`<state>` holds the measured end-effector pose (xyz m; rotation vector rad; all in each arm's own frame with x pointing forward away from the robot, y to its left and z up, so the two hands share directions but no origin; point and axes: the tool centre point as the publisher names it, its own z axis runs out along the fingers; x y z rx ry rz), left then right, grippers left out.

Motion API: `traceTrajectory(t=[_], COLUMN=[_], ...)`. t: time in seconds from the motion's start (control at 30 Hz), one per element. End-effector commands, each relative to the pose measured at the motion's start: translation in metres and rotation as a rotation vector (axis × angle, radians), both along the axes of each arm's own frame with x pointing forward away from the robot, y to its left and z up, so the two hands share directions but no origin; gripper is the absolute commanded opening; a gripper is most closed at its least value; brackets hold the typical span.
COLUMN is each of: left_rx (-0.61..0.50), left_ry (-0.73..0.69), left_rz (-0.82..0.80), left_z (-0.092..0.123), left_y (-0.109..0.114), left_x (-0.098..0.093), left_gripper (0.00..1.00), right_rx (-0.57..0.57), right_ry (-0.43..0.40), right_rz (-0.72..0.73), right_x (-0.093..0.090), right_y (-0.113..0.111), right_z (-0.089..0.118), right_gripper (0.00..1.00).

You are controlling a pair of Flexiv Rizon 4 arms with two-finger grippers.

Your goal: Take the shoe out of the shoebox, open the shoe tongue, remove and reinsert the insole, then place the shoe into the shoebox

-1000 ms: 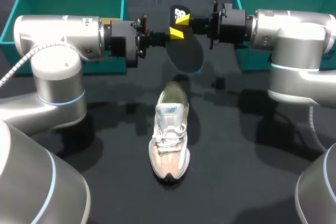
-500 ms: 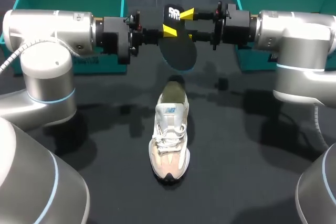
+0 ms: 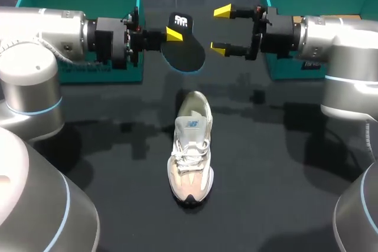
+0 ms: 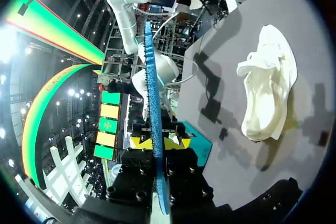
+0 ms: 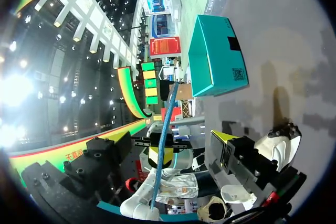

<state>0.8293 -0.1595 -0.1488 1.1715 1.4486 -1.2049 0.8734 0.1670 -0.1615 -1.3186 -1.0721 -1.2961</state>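
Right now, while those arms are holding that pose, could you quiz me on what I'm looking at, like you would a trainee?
1. True or false: the shoe is hanging in the air.
2. Which claw grips the black insole? A) left claw B) right claw C) neither
3. Fill in: the right claw's two fingers stand ____.

Key
1. False: it rests on the table, between the two arms.
2. A.
3. Open, with nothing between them.
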Motion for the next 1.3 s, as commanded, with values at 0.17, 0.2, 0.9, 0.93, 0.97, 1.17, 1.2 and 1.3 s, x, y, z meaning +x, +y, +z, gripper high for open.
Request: traceTrajectory(t=[0.17,0.2,0.9,0.93,0.97,1.17,1.2,1.3], left_rx=[-0.030,-0.021,0.004,0.008,0.007,0.042,0.042,0.042], left_ry=[0.574,0.687,1.255,1.322,1.393,1.429,1.429,1.429], left_rz=[0.023,0.032,0.046,0.072,0.099,0.171,0.171,0.171], left_z=[0.003,0.004,0.006,0.006,0.004,0.003,0.003,0.003], left_y=[0.008,0.010,0.017,0.017,0.016,0.015,0.015,0.015], left_x=[0.001,0.003,0.001,0.002,0.003,0.000,0.000,0.000], left_gripper=[0.00,0.00,0.00,0.00,0.00,0.00,0.00,0.00], right_rx=[-0.002,-0.002,-0.002,-0.002,-0.002,-0.002,-0.002,-0.002], right_ry=[0.001,0.001,0.001,0.001,0.001,0.001,0.001,0.001], right_rz=[0.000,0.000,0.000,0.000,0.000,0.000,0.000,0.000], right_x=[0.000,0.000,0.000,0.000,0.000,0.000,0.000,0.000], right_y=[0.001,0.001,0.001,0.001,0.001,0.001,0.001,0.001], right_z=[0.000,0.000,0.000,0.000,0.000,0.000,0.000,0.000], right_gripper=[1.00,1.00,1.00,1.00,1.00,1.00,1.00,1.00])
